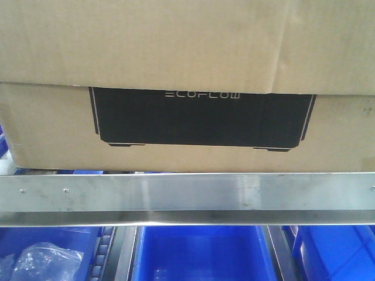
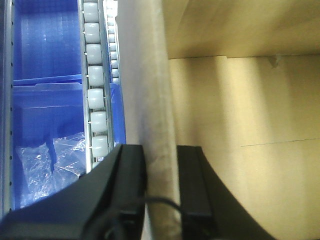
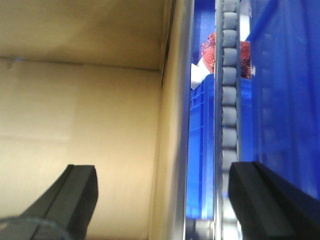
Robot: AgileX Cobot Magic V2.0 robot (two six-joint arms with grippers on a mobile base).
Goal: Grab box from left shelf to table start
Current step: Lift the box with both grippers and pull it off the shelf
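Note:
The box (image 1: 53, 126) is a large brown carton with a black "ECOFLOW" panel. It sits on the left shelf, just behind the shelf's silvery screwed rail (image 1: 187, 196). Neither gripper shows in the front view. In the left wrist view, my left gripper (image 2: 161, 165) is open with a narrow gap. The box's edge runs behind that gap and the box face (image 2: 250, 125) lies to the right. My right gripper (image 3: 162, 180) stands wide open and holds nothing. One of its fingers is before the box (image 3: 75, 100), the other past the box's edge. The table is out of view.
Blue plastic bins (image 1: 202, 257) stand on the level under the rail, and one holds a clear plastic bag (image 1: 44, 263). Roller tracks (image 2: 95, 75) (image 3: 229, 100) run between the bins. A red item (image 3: 210, 50) lies far back above a bin.

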